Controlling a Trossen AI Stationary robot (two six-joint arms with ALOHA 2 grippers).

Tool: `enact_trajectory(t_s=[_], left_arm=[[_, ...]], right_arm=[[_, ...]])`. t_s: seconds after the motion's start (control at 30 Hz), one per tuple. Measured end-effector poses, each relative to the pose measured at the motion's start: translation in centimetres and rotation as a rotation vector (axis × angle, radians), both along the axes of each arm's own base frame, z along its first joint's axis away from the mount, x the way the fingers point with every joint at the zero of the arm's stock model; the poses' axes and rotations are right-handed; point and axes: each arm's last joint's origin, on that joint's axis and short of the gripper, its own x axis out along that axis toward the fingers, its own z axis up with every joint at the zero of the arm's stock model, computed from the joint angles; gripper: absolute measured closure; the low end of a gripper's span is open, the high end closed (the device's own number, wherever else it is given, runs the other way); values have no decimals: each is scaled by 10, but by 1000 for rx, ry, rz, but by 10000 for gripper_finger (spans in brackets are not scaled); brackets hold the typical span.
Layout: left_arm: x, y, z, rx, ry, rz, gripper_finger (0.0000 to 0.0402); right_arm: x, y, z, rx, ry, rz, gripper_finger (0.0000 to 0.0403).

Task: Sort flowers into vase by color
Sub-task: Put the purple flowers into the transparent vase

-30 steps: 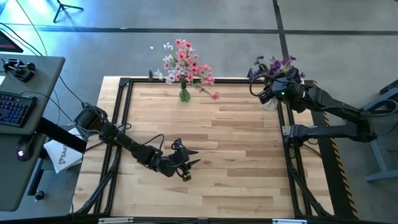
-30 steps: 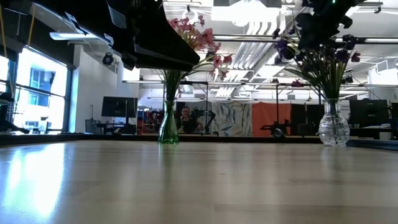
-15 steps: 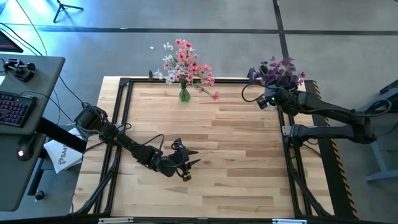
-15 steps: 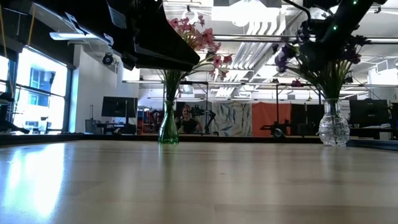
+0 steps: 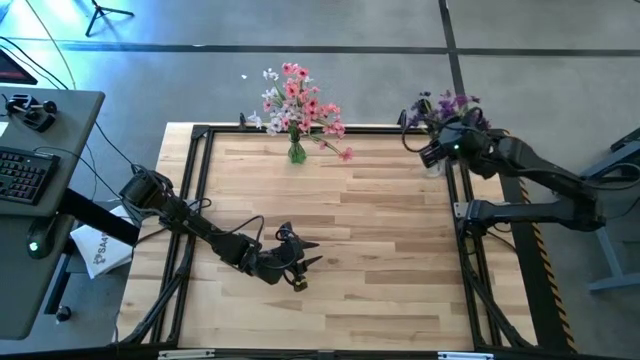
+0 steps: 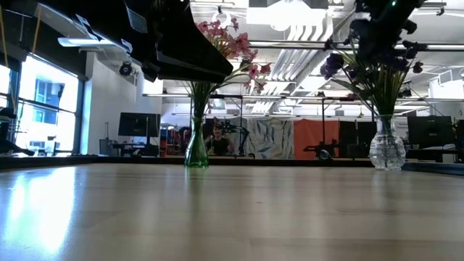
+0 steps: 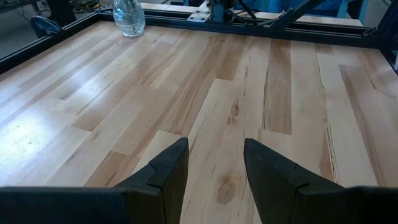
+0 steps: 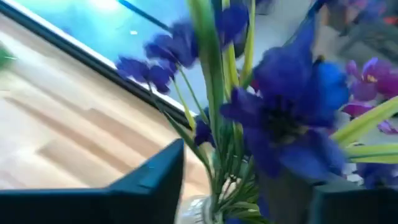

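Compared with half a second ago, the right gripper has moved back up over the clear vase, in among the purple flowers; its fingers stand apart with green stems between them, though whether they pinch a stem cannot be told. The left gripper has not moved, low over the counter well away from that vase, fingers apart and empty. The pink and white flowers stand in the green vase along the same far edge. No writing is readable. A keyboard sits off the counter, beyond the left arm.
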Motion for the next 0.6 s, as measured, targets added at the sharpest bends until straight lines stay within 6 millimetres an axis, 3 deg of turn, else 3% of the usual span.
enact_trajectory(t_s=[0.13,0.23,0.47,0.6], left_arm=[[0,0,0,0,0,0,257],[0,0,0,0,0,0,257],[0,0,0,0,0,0,257],[0,0,0,0,0,0,257]], right_arm=[[-6,5,23,45,-60,60,158],[-9,9,42,25,-116,87,124],[-14,30,85,-29,-259,252,119],[-3,52,96,47,-394,539,125]])
